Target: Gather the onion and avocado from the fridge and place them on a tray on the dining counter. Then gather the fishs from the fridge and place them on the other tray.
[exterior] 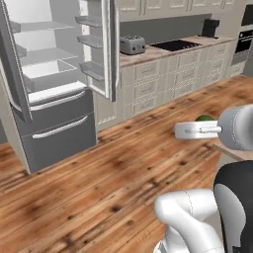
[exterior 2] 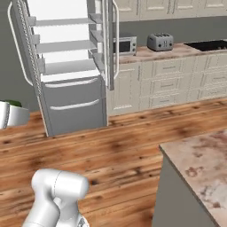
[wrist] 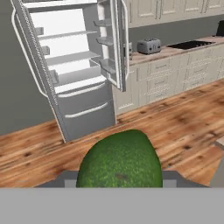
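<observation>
Avocado [wrist: 119,159] sits clamped in the gripper [wrist: 118,177] — the hand view has the green lump bulging up between the two dark finger tips, which press in on it from either side, jaws parted just as far as the fruit is wide. In the left base view a sliver of green shows above the white hand at the right, over the plank floor [exterior: 99,183]. In the right base view the same hand and a bit of green sit at the far left edge. Far off stands the fridge [exterior: 54,89], both upper doors swung open, white shelves bare, two grey drawers below shut. Right of it along the far wall runs a cream cabinet counter [exterior: 163,54] with a toaster [exterior: 132,44] — and in the right base view a microwave [exterior 2: 125,45] beside the fridge door. Near right, a corner of the dining counter [exterior 2: 199,164] shows its marbled top.
</observation>
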Available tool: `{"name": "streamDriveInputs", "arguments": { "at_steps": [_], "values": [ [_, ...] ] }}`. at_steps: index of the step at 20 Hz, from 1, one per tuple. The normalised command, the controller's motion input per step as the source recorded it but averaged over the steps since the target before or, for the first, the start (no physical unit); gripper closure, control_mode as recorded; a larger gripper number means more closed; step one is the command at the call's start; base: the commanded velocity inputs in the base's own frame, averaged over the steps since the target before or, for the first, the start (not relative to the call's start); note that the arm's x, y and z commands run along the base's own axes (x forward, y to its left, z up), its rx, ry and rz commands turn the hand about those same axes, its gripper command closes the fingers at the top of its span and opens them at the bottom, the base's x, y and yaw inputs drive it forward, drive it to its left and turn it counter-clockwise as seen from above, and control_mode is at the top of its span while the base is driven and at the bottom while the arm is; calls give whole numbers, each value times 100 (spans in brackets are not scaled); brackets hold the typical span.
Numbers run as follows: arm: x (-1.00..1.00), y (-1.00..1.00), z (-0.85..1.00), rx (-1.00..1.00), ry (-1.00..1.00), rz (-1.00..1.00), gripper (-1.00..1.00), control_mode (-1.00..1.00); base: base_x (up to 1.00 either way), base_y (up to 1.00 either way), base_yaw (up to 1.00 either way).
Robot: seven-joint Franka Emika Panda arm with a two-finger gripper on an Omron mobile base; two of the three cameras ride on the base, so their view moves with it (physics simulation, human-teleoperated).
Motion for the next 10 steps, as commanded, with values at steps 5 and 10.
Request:
{"name": "streamDriveInputs", "arguments": {
  "at_steps": [5,10],
  "values": [
    [0,0,0,0,0,0,100,100,-100,-23,-19],
    [0,0,0,0,0,0,100,100,-100,-25,-19]
  ]
}}
